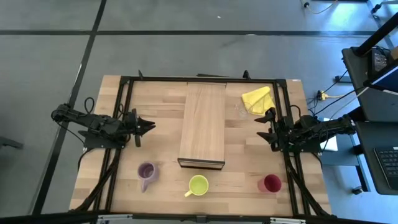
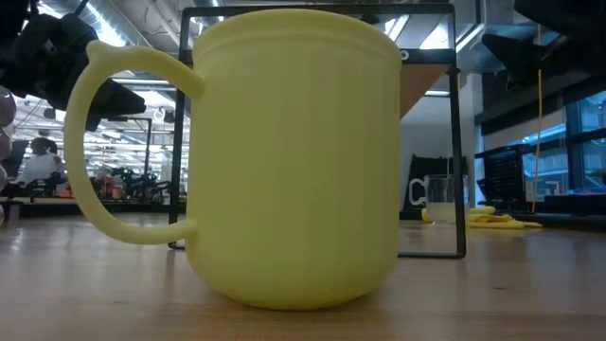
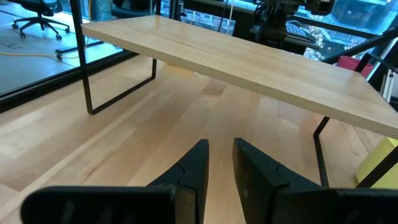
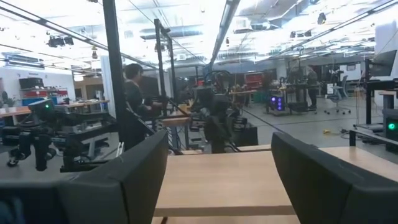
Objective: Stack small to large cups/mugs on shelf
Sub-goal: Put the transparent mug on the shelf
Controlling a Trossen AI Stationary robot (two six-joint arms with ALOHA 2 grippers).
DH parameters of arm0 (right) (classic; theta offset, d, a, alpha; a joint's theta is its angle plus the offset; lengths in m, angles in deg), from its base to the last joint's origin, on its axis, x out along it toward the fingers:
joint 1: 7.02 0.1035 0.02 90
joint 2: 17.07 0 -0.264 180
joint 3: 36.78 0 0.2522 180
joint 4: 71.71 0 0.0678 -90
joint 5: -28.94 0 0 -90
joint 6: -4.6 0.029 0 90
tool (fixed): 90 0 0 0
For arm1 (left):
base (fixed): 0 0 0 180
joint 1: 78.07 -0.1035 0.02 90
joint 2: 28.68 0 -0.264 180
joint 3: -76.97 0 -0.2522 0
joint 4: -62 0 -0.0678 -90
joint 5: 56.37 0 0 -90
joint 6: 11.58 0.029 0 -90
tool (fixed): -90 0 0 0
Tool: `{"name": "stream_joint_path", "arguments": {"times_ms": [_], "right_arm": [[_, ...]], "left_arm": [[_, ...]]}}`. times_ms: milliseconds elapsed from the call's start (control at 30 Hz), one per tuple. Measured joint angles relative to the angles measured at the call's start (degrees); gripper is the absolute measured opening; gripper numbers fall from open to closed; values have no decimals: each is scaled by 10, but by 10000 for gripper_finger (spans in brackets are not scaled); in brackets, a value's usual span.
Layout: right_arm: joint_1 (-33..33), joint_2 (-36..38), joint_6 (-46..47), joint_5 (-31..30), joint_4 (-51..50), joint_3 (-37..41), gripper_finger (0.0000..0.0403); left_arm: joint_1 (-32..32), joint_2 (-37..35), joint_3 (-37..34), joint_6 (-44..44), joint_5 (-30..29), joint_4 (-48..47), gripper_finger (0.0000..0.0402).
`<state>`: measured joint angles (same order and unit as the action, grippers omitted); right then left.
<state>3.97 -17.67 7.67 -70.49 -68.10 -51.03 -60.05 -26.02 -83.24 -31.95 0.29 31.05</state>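
The light-wood shelf (image 1: 202, 124) stands in the middle of the table on dark legs. Along the near edge stand the purple mug (image 1: 147, 172), the yellow-green mug (image 1: 198, 185), which fills the low view (image 2: 294, 161), and the red cup (image 1: 272, 183). The clear glass (image 1: 239, 111) stands right of the shelf's far end, beside the yellow cloth (image 1: 257, 99). My left gripper (image 1: 150, 126) is left of the shelf, slightly open and empty (image 3: 221, 162). My right gripper (image 1: 263, 124) is right of the shelf, open and empty (image 4: 217, 180).
A dark metal frame (image 1: 127, 99) runs around the table's edges. Bare tabletop lies between each gripper and the shelf, and between the shelf's near end and the row of cups. Workbenches, equipment and a person stand in the room beyond the table.
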Motion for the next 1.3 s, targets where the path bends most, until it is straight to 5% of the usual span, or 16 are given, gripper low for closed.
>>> {"name": "stream_joint_path", "arguments": {"times_ms": [333,533,667,933,1300], "right_arm": [[0,-1,250,-38,97,-1,287],[0,-12,110,3,203,-118,287],[0,-101,80,-14,28,-280,287],[-1,-385,146,-188,-472,-621,287],[0,-562,144,-189,-491,-817,287]], "left_arm": [[0,0,0,0,0,0,68],[0,0,0,0,0,0,68],[0,0,0,0,0,0,68],[0,0,0,0,0,0,68],[0,0,0,0,0,0,68]]}}
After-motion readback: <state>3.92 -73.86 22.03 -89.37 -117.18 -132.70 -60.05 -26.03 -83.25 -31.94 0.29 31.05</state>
